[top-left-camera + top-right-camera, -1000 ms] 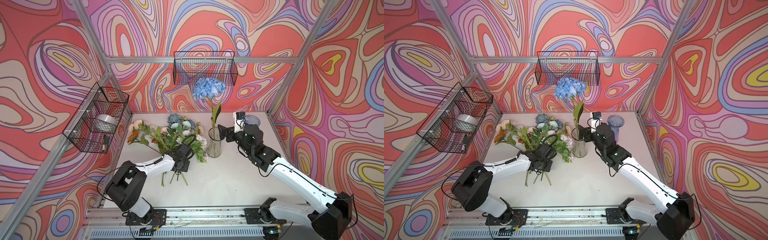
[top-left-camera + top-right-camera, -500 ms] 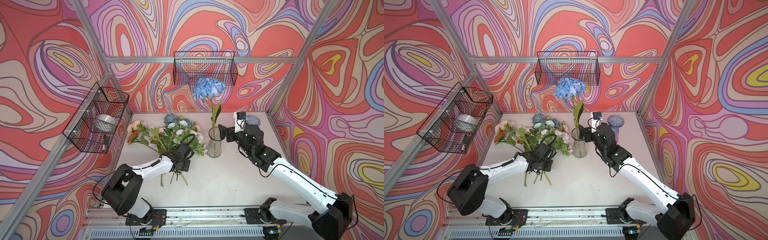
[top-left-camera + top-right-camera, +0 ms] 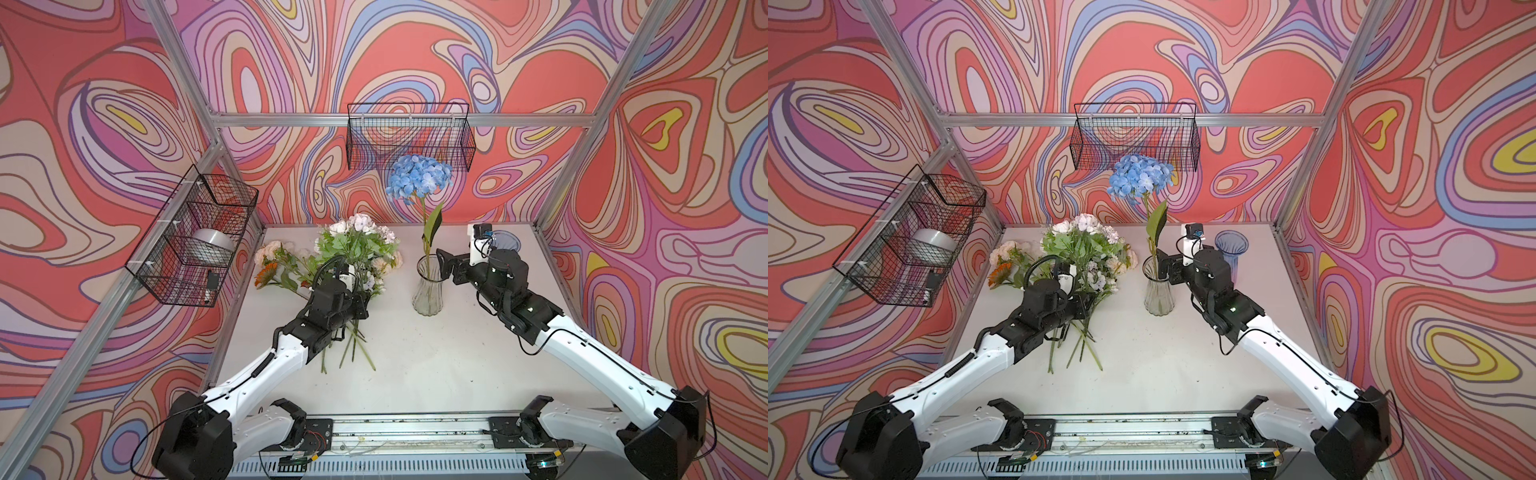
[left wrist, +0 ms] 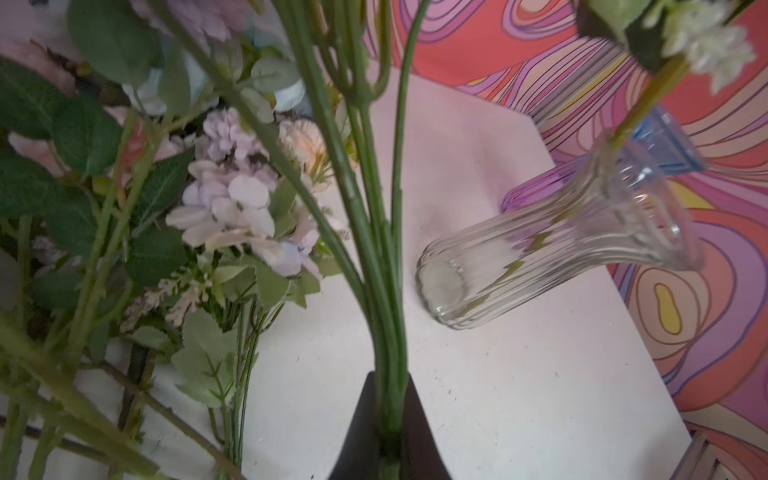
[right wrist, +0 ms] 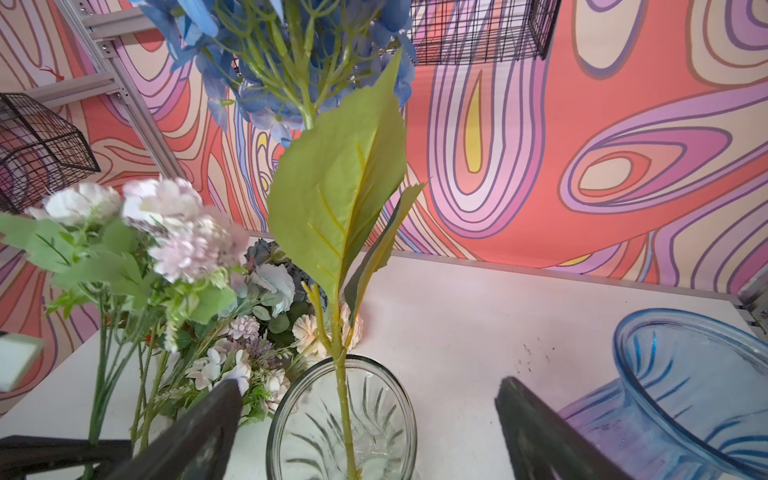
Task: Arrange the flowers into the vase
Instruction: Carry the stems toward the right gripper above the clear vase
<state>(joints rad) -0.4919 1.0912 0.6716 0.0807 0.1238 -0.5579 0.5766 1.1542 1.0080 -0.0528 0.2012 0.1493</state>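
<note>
Lifted since before, our flowers (image 3: pixel 357 245) stand upright, pinched in our left gripper (image 4: pixel 388 399); our right gripper (image 5: pixel 368 388) gapes right of the vase (image 3: pixel 427 291).

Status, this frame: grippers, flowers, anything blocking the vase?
Left gripper shut on bunch of stems. Right gripper open beside clear vase rim. One blue hydrangea in vase; other flowers on table. Right gripper may crowd vase mouth.

Grips a leafy bunch of flowers (image 3: pixel 357 245) in the left tool (image 3: pixel 360 308), stems splaying down toward the desk (image 3: pixel 436 365). Holds the right tool (image 3: pixel 441 264), jaws wide, just beside the clear vase (image 3: pixel 427 291), blue hydrangea (image 3: pixel 419 178) standing inside.
</note>
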